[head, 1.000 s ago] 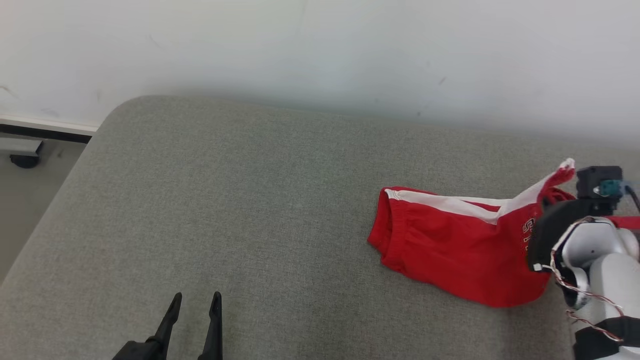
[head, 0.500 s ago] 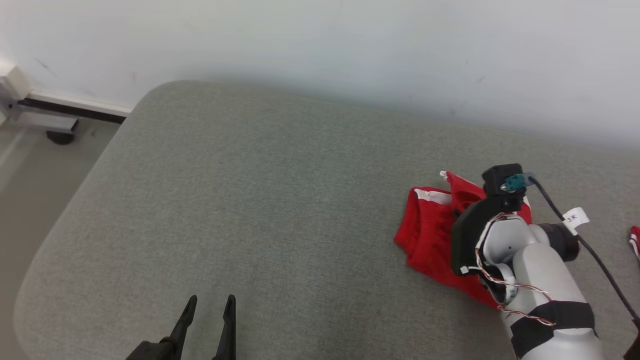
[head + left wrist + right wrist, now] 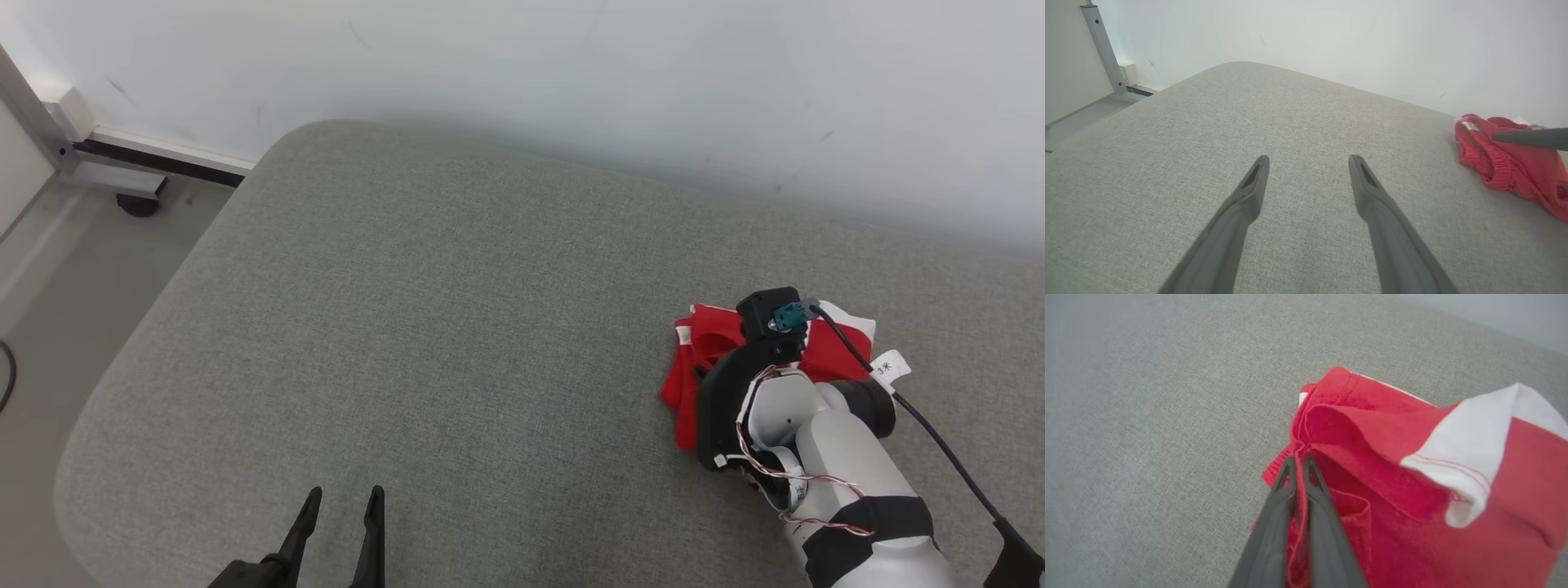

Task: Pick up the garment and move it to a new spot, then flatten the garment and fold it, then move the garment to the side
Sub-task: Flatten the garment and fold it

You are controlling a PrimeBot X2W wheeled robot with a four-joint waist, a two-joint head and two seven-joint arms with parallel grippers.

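While bunched on cushion (image 3: 408,327), garment (image 3: 1392,506) pinched in right end effector (image 3: 1299,458) | left end effector (image 3: 1308,158) released, well apart

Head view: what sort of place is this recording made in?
Likely an indoor test room or lab, not clearly a home: a wide grey fabric-covered surface stands against a bare, scuffed white wall, with a metal frame on a dark foot on the pale floor beside it.

Grey woven cushion (image 3: 457,343) is seen spread beneath and ahead of the left gripper (image 3: 344,492). A scuffed white wall (image 3: 571,73) is noted beyond the cushion's far edge. Pale floor (image 3: 49,269), a metal post (image 3: 1102,49) and a small dark foot (image 3: 137,204) are noted ahead, well left of that gripper.
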